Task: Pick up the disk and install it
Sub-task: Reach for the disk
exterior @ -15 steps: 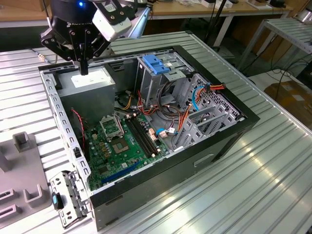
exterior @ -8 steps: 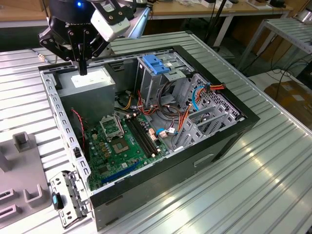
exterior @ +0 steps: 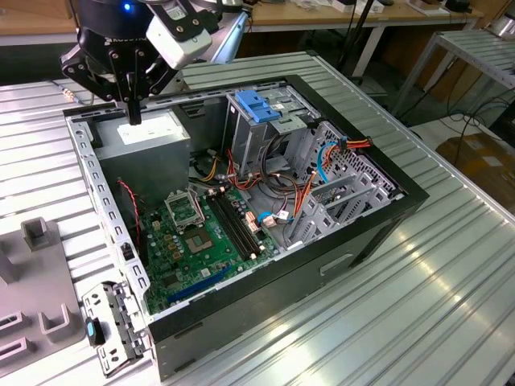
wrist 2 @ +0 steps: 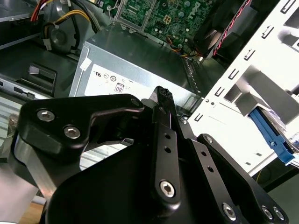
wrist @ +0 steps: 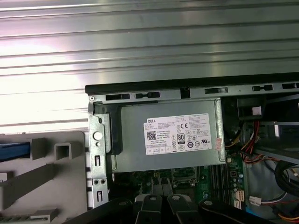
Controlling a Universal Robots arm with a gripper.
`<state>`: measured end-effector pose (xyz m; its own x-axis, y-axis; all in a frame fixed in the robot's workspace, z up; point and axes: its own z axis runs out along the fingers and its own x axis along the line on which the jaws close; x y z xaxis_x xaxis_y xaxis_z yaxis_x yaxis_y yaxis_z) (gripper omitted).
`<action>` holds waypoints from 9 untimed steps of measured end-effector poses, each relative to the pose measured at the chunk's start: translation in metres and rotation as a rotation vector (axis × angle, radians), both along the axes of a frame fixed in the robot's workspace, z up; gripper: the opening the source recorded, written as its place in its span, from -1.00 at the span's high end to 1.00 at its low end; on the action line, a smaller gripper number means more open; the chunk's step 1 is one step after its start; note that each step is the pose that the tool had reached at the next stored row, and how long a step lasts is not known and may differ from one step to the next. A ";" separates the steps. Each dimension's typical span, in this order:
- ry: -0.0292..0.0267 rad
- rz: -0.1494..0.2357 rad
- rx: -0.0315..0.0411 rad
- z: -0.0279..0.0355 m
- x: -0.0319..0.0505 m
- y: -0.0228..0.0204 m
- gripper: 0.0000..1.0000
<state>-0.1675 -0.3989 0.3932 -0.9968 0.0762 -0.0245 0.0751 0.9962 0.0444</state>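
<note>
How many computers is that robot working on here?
1: an open black computer case lying on its side on the ribbed metal table, with the gripper above its grey power-supply box. Others could be out of view.

The one label I can make out is a white sticker on the grey power-supply box, directly beneath the tool. It carries a bold heading word, lines of small black type, a square code and a row of round certification marks. White lettering on the green motherboard, just beside the tool, is too small for me to read.
</note>
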 end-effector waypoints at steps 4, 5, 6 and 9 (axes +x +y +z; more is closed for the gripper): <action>0.0000 0.000 -0.0001 0.0000 -0.0014 0.0000 0.79; 0.0000 0.000 0.0000 0.0000 -0.0019 0.0000 0.79; 0.0000 0.000 0.0000 0.0000 -0.0024 0.0000 0.79; 0.0000 0.000 0.0000 0.0000 -0.0037 0.0000 0.79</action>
